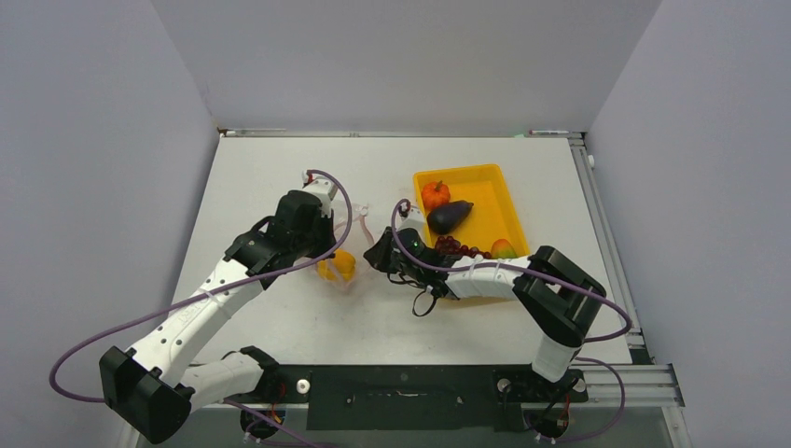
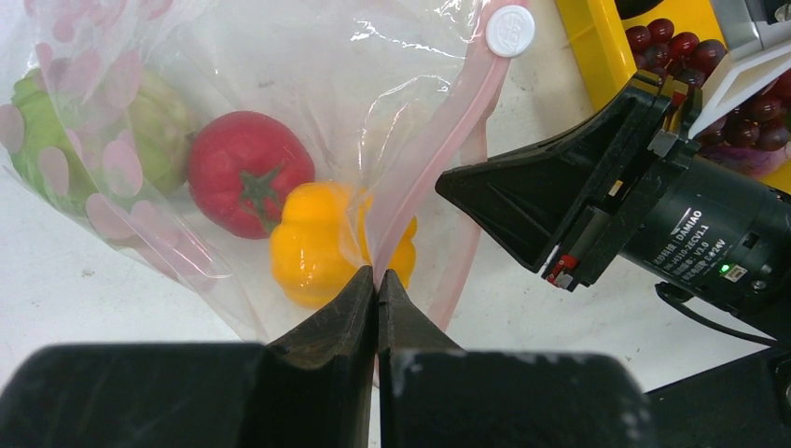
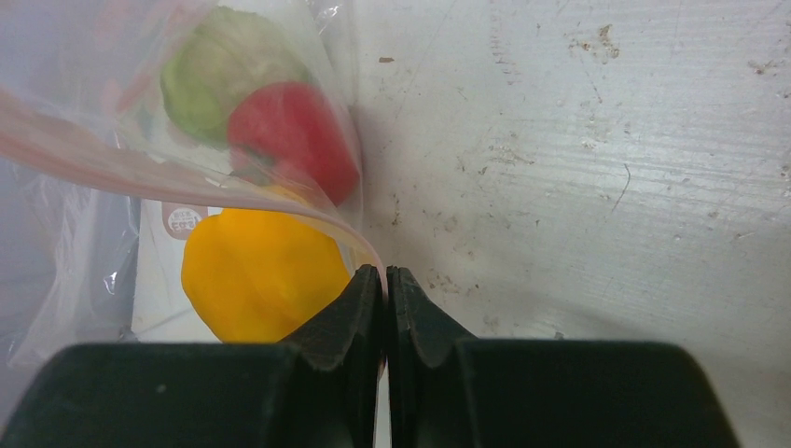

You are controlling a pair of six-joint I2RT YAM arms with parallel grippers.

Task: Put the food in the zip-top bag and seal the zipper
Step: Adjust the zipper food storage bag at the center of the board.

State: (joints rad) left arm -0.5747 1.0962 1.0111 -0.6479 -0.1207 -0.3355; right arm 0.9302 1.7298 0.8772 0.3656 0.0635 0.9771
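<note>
the bag (image 2: 233, 56) was clear and floppy, printed with pale pink dots. it lay crumpled on the white table (image 1: 280, 177) between the two arms, just left of the yellow tray (image 1: 490, 201). its pink strip (image 2: 448, 149) ran along the mouth, with a round white tab (image 2: 510, 30) at one end. through the plastic showed a yellow pepper (image 2: 312, 247), a red tomato (image 2: 250, 173) and a green piece (image 2: 149, 121), packed close together. the left gripper (image 2: 378, 280) was clenched on the pink strip, right by the pepper. the right gripper (image 3: 383, 275) was clenched too, pinching the bag's mouth edge from the tray side. in the tray lay an orange pumpkin (image 1: 435, 195), a dark eggplant (image 1: 449, 217) just beside it, red grapes (image 1: 454, 246) and a green-and-red piece (image 1: 504, 248) near the front wall.
</note>
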